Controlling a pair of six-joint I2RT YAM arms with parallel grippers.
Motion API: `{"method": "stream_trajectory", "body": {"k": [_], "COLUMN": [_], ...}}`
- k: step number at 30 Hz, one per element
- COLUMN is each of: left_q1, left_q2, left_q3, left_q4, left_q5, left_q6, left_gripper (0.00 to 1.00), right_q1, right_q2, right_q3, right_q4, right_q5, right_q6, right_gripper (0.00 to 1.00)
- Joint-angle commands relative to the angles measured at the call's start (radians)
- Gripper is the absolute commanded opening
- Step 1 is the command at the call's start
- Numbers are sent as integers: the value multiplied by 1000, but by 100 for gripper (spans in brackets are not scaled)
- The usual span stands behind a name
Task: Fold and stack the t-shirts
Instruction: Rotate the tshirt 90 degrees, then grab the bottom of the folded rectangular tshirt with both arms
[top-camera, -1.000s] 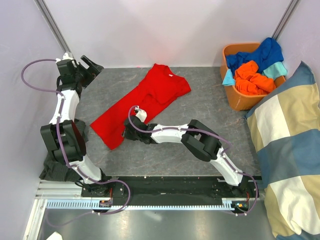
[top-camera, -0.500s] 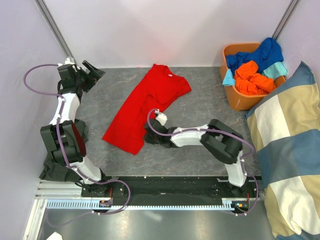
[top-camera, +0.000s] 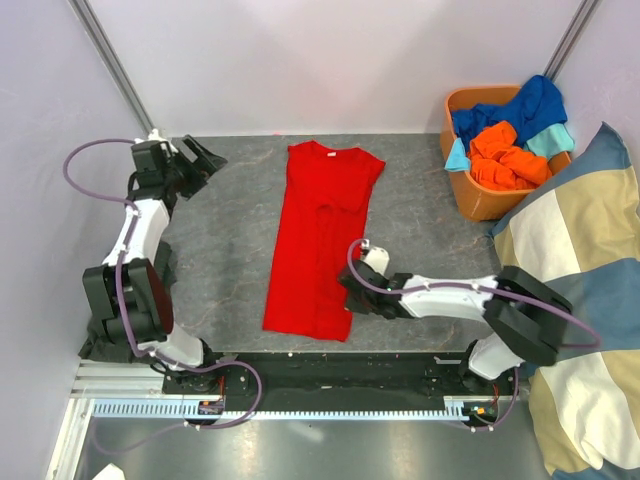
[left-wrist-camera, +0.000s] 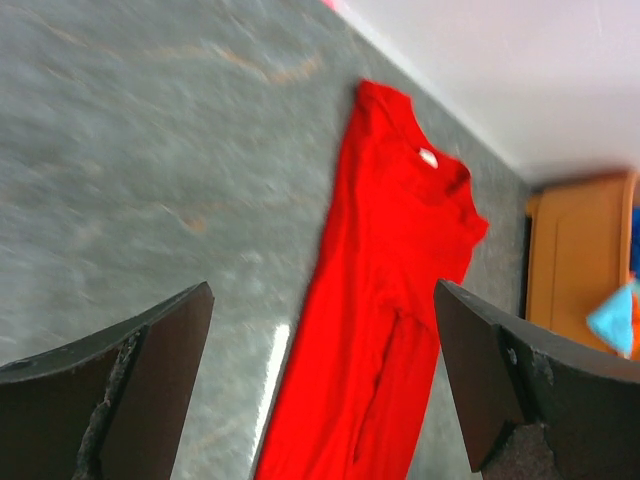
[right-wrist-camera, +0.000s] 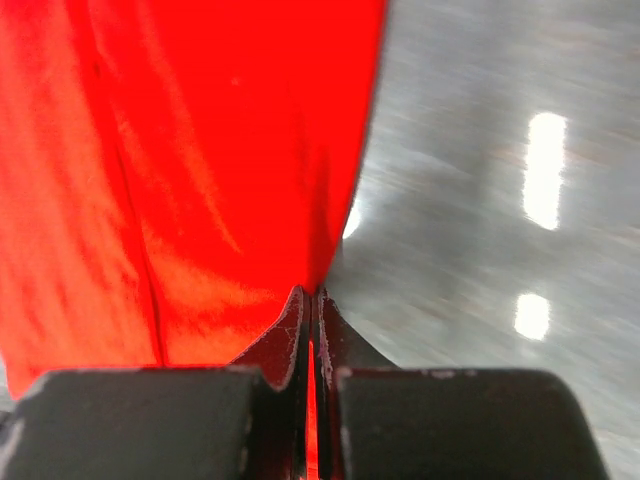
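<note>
Where pinched, red t-shirt inside right tool.

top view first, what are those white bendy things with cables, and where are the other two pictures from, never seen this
They are two robot arms bolted at the near edge of a grey table. The top view comes from a fixed camera above and behind them. The other two come from a camera on each wrist, so the dark shapes at the bottom are that arm's own fingers. A red t-shirt lies stretched out on the table. The right gripper is shut on its edge near the hem; its wrist picture shows cloth pinched between the jaws. The left gripper is open and holds nothing. At the back right an orange tub holds more shirts, beside a checked cushion.
</note>
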Motion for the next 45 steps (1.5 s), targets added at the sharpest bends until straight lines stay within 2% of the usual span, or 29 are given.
{"method": "stream_trajectory", "body": {"k": [1,3,5,10,17,20,24,31,38,45], "left_q1": [-130,-182,-291,-516,-741,-823,-931,-992,-1122,-1204], "left_q2": [-113,-169,-215,-381,-651,-692,-699,-619,-515,-413], "left_q3": [-76,-116,-183,-384,-621,-685,-730,-719,-740,-731], "left_q4": [-38,-47,-70,-162,-317,-354,-366,-343,-262,-211], "left_q5": [-25,-27,-46,-115,-250,-270,-322,-372,-415,-419], "left_q6": [35,33,50,27,-145,-208,-266,-291,-363,-421], "left_gripper": [100,100,100,100,98,95,95,95,95,95], "right_q1": [5,4,2,1,2,2,4,2,4,4], "right_q2": [-155,-203,-257,-273,-233,-188,-153,-237,-294,-329], "right_q3": [-117,-146,-161,-171,-146,-125,-94,-120,-155,-157], "right_q4": [-273,-313,-335,-336,-272,-246,-232,-270,-290,-318], "right_q5": [85,99,113,113,95,76,52,62,64,78], "right_q6": [-2,7,16,12,-17,-42,-60,-54,-31,-30], "right_gripper": [0,0,0,0,0,0,0,0,0,0]}}
